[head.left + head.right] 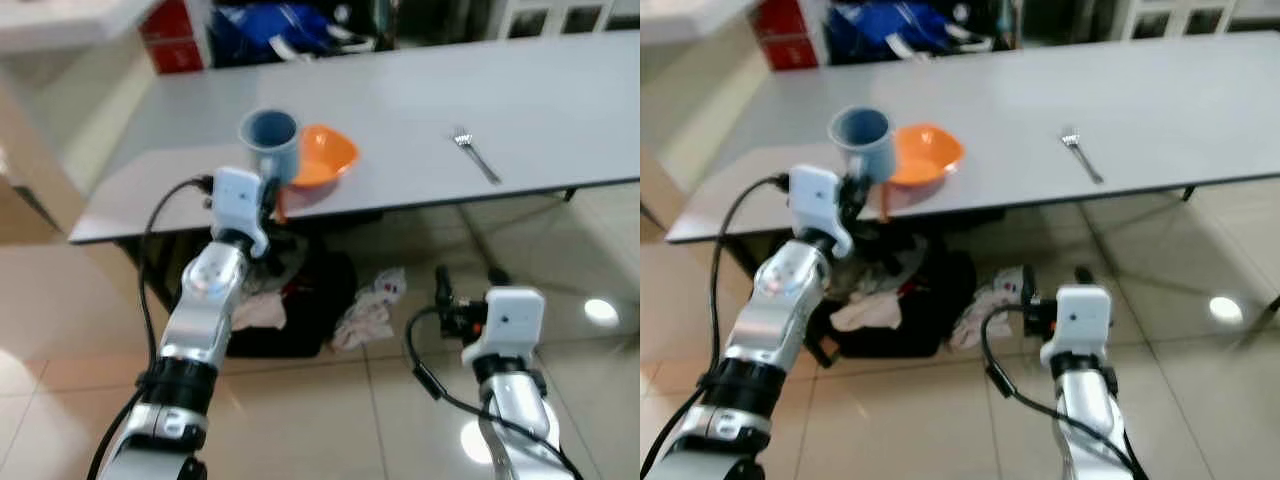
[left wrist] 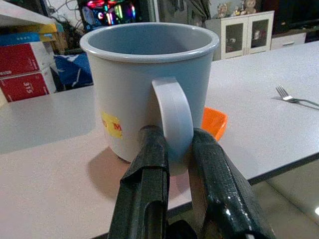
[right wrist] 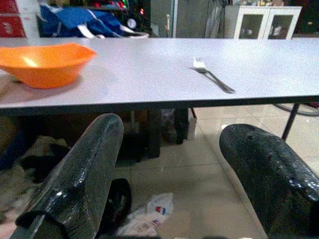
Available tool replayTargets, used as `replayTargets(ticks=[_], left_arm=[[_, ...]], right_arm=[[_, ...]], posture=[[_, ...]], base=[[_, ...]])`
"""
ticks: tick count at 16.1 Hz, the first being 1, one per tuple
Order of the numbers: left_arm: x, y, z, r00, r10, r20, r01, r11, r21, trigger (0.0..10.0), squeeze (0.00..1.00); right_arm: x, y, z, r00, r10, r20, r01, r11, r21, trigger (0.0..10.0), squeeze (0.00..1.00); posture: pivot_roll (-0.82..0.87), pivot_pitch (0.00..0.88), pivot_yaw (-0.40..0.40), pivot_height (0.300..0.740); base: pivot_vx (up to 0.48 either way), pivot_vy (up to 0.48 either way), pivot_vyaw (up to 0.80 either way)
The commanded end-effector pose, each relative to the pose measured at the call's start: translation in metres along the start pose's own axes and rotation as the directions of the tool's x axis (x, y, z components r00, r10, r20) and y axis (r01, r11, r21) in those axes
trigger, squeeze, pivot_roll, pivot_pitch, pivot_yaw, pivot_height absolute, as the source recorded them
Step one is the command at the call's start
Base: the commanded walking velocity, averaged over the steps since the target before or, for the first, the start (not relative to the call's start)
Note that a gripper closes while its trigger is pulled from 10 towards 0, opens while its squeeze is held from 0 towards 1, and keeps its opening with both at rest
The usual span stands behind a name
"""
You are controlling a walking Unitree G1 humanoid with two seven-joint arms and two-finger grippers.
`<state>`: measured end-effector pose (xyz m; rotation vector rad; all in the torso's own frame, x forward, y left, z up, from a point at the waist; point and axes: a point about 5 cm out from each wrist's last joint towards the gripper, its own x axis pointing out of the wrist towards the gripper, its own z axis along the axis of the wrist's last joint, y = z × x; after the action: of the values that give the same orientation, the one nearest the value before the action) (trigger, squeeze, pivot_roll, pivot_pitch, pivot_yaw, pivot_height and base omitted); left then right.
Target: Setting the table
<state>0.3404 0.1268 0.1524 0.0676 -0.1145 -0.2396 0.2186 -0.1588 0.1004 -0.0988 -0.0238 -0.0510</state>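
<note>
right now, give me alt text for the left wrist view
The left gripper's two black fingers pinch the handle of a grey mug just above a pale table. An orange bowl peeks out behind the mug, and a fork lies farther along the table.

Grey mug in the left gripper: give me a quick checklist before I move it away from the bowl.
1. Grip: the left gripper has its black fingers closed on the handle of the grey plastic mug: ok.
2. Mug upright, base just above the grey tabletop: ok.
3. Mug contents: inside looks empty, bottom not fully seen: cannot tell.
4. Clearance: the orange plastic bowl sits right against the mug; touching or not: cannot tell.
5. Path: the metal fork lies well off to the right: ok.
6. Right gripper open, at about table level, holding nothing: ok.
</note>
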Motion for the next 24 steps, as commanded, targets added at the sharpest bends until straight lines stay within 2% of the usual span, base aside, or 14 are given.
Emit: replayTargets(ticks=[1,5,13,16,20,24], left_arm=[[0.006,-0.006,0.008,0.999,-0.013,0.029,0.013,1.000,0.000,0.0,0.00],[0.008,-0.008,0.007,1.000,0.001,0.023,0.000,1.000,-0.030,0.0,0.00],[0.011,-0.014,0.007,1.000,-0.016,0.026,0.016,0.999,-0.028,0.0,0.00],[0.016,-0.018,0.005,1.000,-0.011,0.020,0.012,0.999,-0.042,0.0,0.00],[0.016,-0.020,0.001,1.000,-0.005,0.004,0.005,0.998,-0.061,0.0,0.00],[0.014,-0.021,-0.001,1.000,-0.002,-0.012,0.000,0.993,-0.117,0.0,0.00]], right_arm=[[0.001,-0.004,0.000,1.000,-0.008,0.002,0.008,1.000,-0.012,10.0,0.00],[-0.001,-0.004,0.001,1.000,-0.013,0.001,0.013,1.000,-0.014,10.0,0.00],[-0.005,-0.004,-0.002,1.000,-0.011,-0.013,0.011,1.000,-0.020,10.0,0.00],[-0.006,-0.012,-0.001,1.000,-0.022,-0.009,0.022,0.999,-0.042,10.0,0.00],[-0.010,-0.012,-0.003,0.999,-0.026,-0.020,0.025,0.999,-0.043,10.0,0.00],[-0.015,-0.014,0.001,1.000,-0.024,-0.004,0.024,1.000,-0.018,10.0,0.00]], posture=[[-0.02,0.000,0.113,0.740],[-0.04,0.000,0.121,0.740],[-0.06,0.000,0.124,0.740],[-0.07,0.000,0.120,0.740],[-0.08,0.000,0.112,0.740],[-0.08,0.000,0.107,0.740]], base=[[0.307,-0.368,0.00],[0.322,-0.353,0.00],[0.328,-0.346,0.00],[0.333,-0.342,0.00],[0.335,-0.340,0.00],[0.110,0.000,0.00]])
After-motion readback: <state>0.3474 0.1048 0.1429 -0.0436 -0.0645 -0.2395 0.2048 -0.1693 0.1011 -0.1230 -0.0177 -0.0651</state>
